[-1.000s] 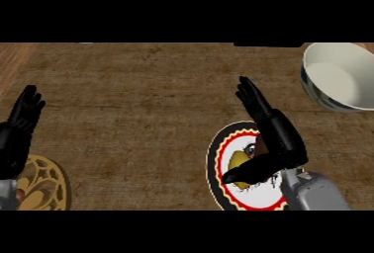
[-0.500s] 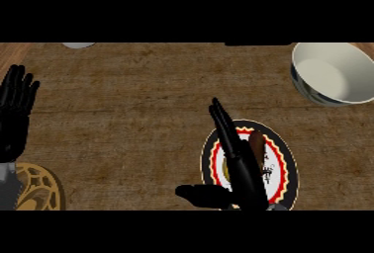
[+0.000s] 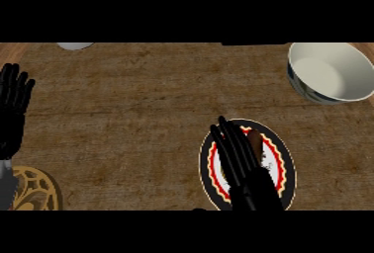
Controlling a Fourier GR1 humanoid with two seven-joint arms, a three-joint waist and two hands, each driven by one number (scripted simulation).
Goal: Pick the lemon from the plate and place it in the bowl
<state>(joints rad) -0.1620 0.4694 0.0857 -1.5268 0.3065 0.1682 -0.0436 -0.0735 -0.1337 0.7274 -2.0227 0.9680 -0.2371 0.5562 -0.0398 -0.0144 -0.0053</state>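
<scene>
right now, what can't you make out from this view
lemon: head view, the right robot hand lies over the plate and covers its middle; only a brown sliver shows beside it, unclear what it is
white thing at the top edge: head view, cut off, can't tell what it is
gold patterned disc at lower left: head view, cut off by the edge and the left forearm

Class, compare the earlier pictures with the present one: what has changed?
The right hand has drawn back toward the view's lower edge and leftward, fingers straight over the plate, holding nothing. The bowl, the plate and the resting left hand at the left edge stay roughly put.
</scene>
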